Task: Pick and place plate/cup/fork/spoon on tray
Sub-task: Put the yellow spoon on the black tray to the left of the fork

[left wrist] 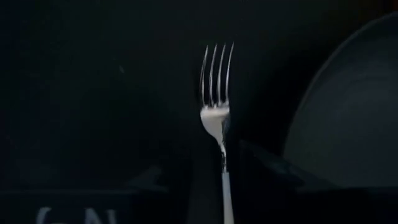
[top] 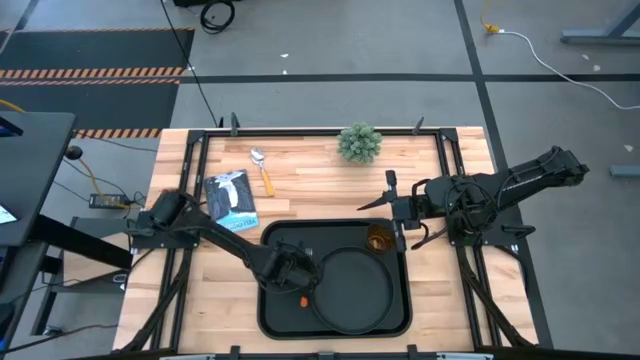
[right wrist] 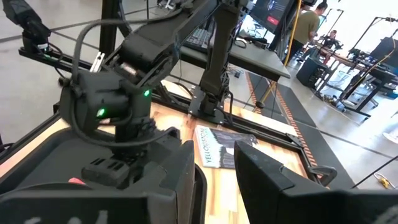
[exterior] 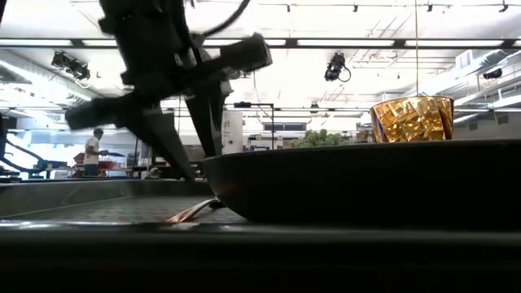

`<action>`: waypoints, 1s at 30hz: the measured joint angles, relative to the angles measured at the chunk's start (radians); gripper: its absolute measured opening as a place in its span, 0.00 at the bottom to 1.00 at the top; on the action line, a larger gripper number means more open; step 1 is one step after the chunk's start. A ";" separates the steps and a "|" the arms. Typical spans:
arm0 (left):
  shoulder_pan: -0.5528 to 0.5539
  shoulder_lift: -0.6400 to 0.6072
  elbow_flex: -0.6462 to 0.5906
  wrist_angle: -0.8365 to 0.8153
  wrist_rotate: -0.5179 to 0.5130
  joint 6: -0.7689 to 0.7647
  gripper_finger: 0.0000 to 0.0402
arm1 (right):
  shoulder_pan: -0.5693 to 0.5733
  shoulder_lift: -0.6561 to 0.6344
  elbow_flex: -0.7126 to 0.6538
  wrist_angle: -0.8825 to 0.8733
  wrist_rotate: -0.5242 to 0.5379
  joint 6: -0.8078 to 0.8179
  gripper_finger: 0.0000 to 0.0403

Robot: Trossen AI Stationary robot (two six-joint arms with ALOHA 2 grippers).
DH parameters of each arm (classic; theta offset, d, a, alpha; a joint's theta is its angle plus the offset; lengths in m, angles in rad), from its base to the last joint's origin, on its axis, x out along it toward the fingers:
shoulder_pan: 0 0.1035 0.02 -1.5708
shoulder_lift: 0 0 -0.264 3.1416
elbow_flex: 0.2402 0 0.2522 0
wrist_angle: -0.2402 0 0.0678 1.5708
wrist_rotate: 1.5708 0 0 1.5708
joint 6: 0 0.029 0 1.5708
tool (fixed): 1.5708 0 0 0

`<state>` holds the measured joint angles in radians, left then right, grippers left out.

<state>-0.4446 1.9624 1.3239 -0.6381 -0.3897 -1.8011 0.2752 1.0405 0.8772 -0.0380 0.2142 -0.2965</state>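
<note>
A: The left pincer (top: 296, 276) is hanging over the left part of the tray (top: 275, 315), just beside the plate (top: 352, 295). Its fingers are standing apart in the low view, so I would call it released, not grasping anything.

B: And the fork (left wrist: 216, 118) is lying flat on the tray floor beside the plate rim; the left wrist view is looking straight along it, tines pointing away.

A: To finish this well, I think the arm should be lifting straight up, so neither finger is dragging the handle or nudging the plate.

B: The cup (top: 379, 238) is sitting on the tray's far right corner. The spoon (top: 262, 170) is lying on the bare counter (top: 310, 185), well apart from the tray, near a booklet (top: 231, 198) and a small plant (top: 359, 142). It looks like the last item.

A: The right pincer (right wrist: 214, 177) is waiting near the cup corner, fingers parted, holding nothing.

B: Only the high view is showing the spoon. The low view is showing the cup (exterior: 413, 119) beyond the plate and the fork handle (exterior: 191, 213), but not the tines.
</note>
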 joint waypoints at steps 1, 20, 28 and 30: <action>0.004 -0.013 0.000 -0.016 -0.004 0.007 0.34 | 0.000 0.000 0.000 0.000 0.000 -0.001 0.30; 0.198 -0.100 0.000 -0.042 0.001 0.357 0.32 | -0.071 0.000 -0.057 0.031 -0.053 -0.005 0.30; 0.251 -0.119 0.000 -0.051 -0.013 0.534 0.32 | -0.099 -0.014 -0.171 0.144 -0.052 0.012 0.30; 0.264 -0.124 0.000 -0.055 -0.012 0.574 0.32 | -0.103 -0.023 -0.187 0.163 -0.051 0.014 0.30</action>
<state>-0.1805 1.8383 1.3243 -0.6936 -0.4020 -1.2268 0.1722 1.0172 0.6900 0.1247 0.1631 -0.2829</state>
